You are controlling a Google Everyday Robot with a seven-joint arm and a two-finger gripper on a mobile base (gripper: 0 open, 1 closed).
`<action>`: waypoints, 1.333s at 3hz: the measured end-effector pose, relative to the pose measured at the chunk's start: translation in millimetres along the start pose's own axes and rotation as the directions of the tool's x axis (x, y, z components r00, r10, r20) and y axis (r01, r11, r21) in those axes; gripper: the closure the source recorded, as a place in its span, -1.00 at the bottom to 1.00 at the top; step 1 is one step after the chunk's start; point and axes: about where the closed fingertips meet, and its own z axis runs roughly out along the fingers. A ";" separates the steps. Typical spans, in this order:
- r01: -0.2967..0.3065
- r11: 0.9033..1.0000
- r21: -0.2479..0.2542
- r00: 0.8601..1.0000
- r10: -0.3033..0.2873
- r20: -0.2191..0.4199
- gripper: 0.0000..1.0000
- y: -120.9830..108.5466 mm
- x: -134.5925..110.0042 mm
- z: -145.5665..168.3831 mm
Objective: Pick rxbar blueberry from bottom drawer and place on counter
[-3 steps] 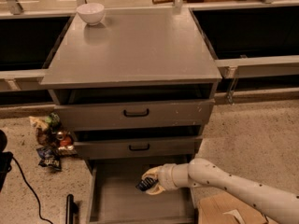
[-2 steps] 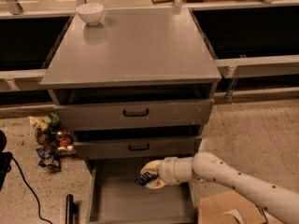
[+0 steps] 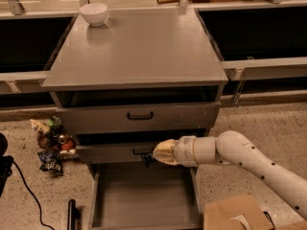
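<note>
My gripper [image 3: 154, 156] is at the end of the white arm that reaches in from the right. It hangs above the open bottom drawer [image 3: 144, 198], in front of the middle drawer front. It is shut on the rxbar blueberry [image 3: 147, 160], a small dark bar that sticks out below the cream fingers [image 3: 163, 152]. The drawer floor below is bare and grey. The counter [image 3: 139, 47] is the broad grey top of the cabinet, well above the gripper.
A white bowl [image 3: 93, 13] stands at the counter's back left. Snack bags [image 3: 53, 145] lie on the speckled floor left of the cabinet. A cardboard box [image 3: 235, 214] sits at the lower right. A black cable and a dark object [image 3: 72, 214] lie at the lower left.
My gripper has risen out of the bottom drawer with the bar in it, up to the level of the middle drawer front.
</note>
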 end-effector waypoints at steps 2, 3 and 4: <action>0.074 0.997 0.022 0.996 -0.073 -0.045 1.00 -27.1 3.3 -17.2; 0.223 0.973 0.064 0.969 -0.214 -0.120 1.00 -84.8 4.8 -59.3; 0.352 0.930 0.105 0.926 -0.329 -0.186 1.00 -138.2 7.5 -101.1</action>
